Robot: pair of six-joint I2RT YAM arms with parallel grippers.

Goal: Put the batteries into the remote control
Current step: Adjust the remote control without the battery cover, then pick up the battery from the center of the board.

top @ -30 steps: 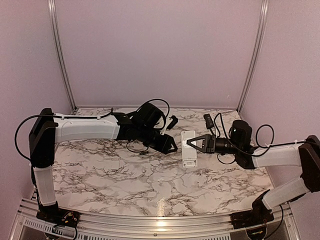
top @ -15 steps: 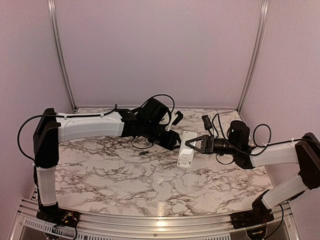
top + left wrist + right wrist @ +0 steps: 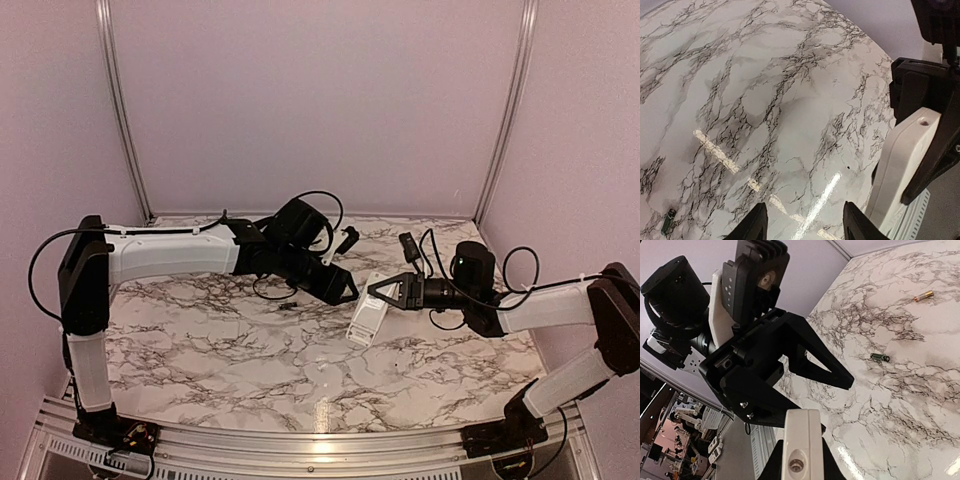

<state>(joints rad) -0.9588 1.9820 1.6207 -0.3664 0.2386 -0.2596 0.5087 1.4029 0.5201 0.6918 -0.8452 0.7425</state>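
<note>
Remote control (image 3: pixel 364 318): flat white rectangular handset, clamped at its far end between the fingers of the right gripper (image 3: pixel 373 291). It is tilted, with the far end raised and the near end lower. Whether the near end touches the marble tabletop (image 3: pixel 200 345) cannot be confirmed. The face shown to the wrist cameras is plain white, with one small round hole near the clamped end.

Dark green battery (image 3: pixel 879 357): lies flat and loose on the tabletop, left of the remote control and near it.

Gold-orange battery (image 3: pixel 923 296): has a dark tip and lies flat on the tabletop, farther from the remote control and apart from the green one.
</note>
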